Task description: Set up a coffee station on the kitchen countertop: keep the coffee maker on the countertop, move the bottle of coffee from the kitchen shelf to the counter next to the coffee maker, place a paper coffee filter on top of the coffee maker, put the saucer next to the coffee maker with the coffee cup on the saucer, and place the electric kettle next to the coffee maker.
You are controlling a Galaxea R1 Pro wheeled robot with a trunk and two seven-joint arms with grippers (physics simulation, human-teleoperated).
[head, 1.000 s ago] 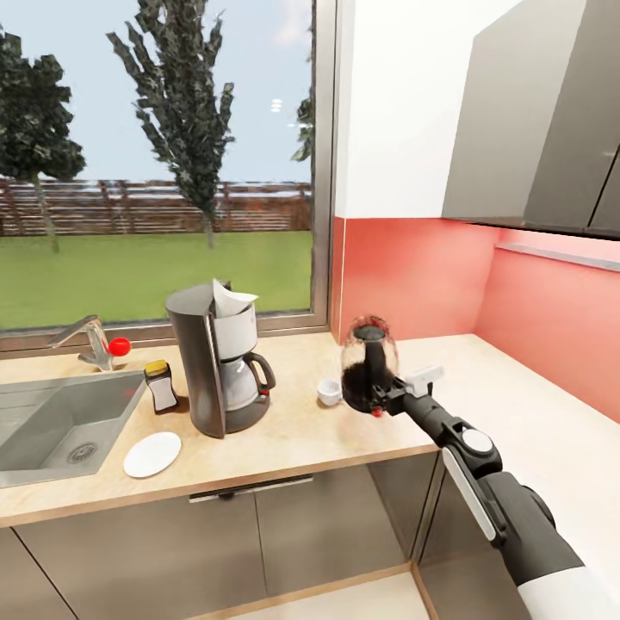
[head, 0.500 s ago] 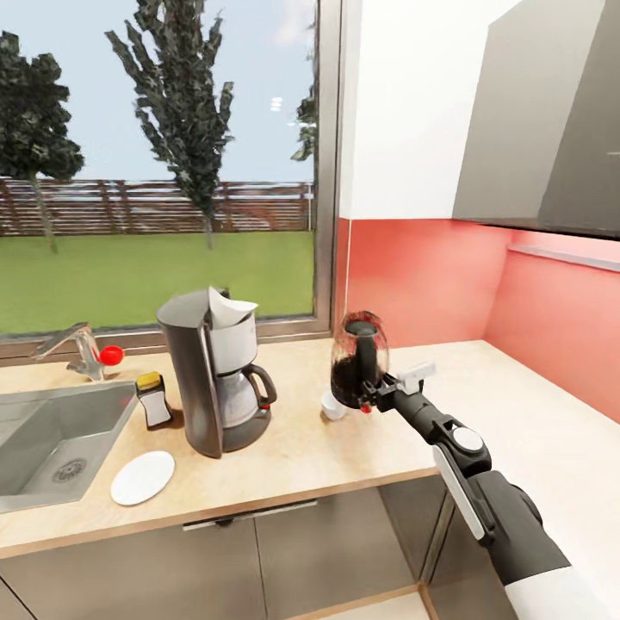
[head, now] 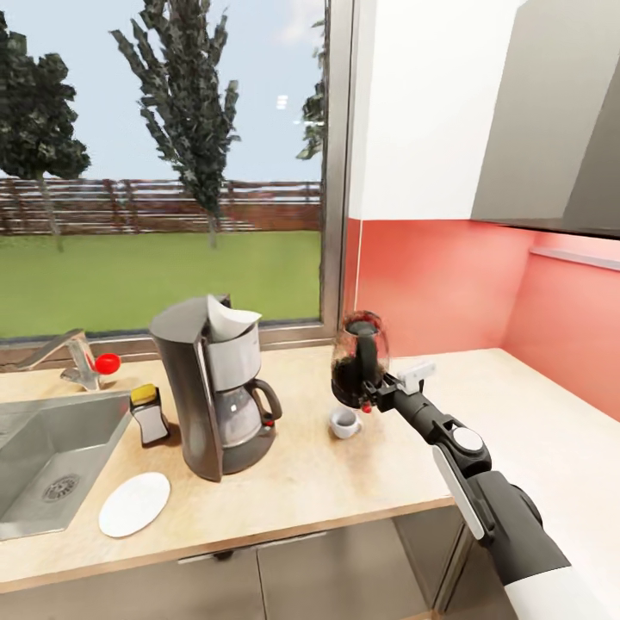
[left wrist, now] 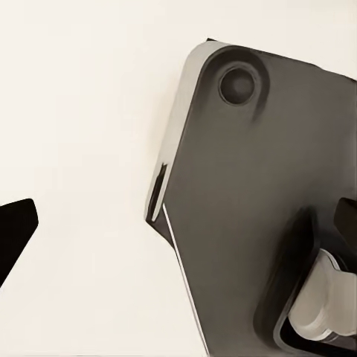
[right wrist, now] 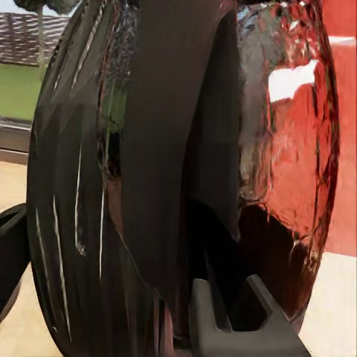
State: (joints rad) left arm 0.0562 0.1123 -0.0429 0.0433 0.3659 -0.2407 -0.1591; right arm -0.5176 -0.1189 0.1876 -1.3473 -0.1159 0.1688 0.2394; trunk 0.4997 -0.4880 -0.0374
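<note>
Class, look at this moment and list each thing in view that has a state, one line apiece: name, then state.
electric kettle: held by its handle, lifted off the countertop
right hand: shut on the electric kettle
coffee maker: upright on the countertop
paper coffee filter: sitting on top of the coffee maker
coffee cup: upright on the countertop
saucer: flat, bare
bottle of coffee: upright, capped

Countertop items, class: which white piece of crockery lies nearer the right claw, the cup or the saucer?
The small white coffee cup, standing just below the right claw and its dark glass kettle. The flat white saucer lies beyond the grey coffee maker.
</note>
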